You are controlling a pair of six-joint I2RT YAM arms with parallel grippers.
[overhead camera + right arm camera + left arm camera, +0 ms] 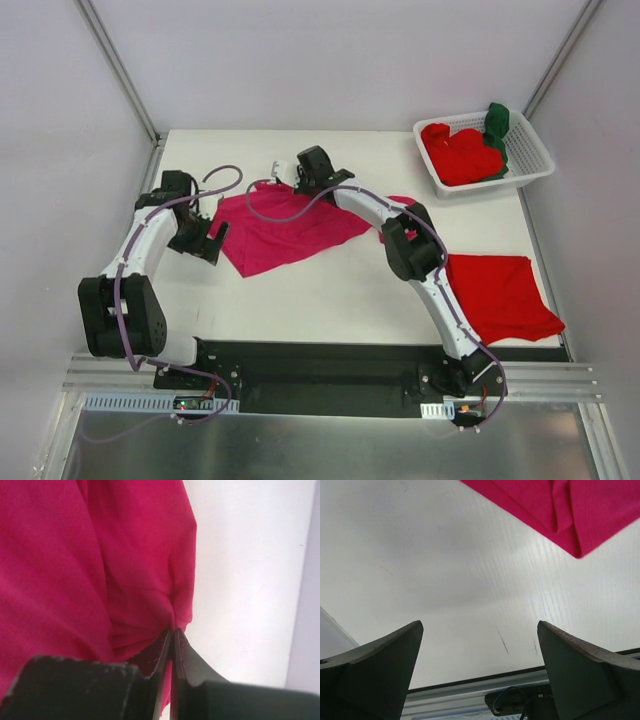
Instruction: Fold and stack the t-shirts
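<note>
a white tabletop (pixel 330 300) fills the overhead view, with two robot arms reaching in from its near edge. a magenta-pink t-shirt (pixel 285 235) lies spread and rumpled across the middle, towards the far side. a bright red t-shirt (pixel 500 295) lies folded flat near the right edge, well apart from the pink one. a white slotted basket (pixel 528 150) sits in the far right corner, holding bunched red shirts (pixel 460 155), with a dark green shirt (pixel 497 125) draped at its far end.

the overhead view shows the left claw (pixel 210 245) just beside the pink shirt's left edge and the right claw (pixel 300 182) at its far edge, but not how the fingers stand. the wrist views do. the left wrist view shows the left claw (pixel 479 625) with its fingers wide apart over bare tabletop, one corner of the pink shirt (pixel 580 510) lying beyond them, untouched. the right wrist view shows the right claw (pixel 172 630) pressed together on a gathered pinch of the pink shirt's (pixel 75 570) edge.
</note>
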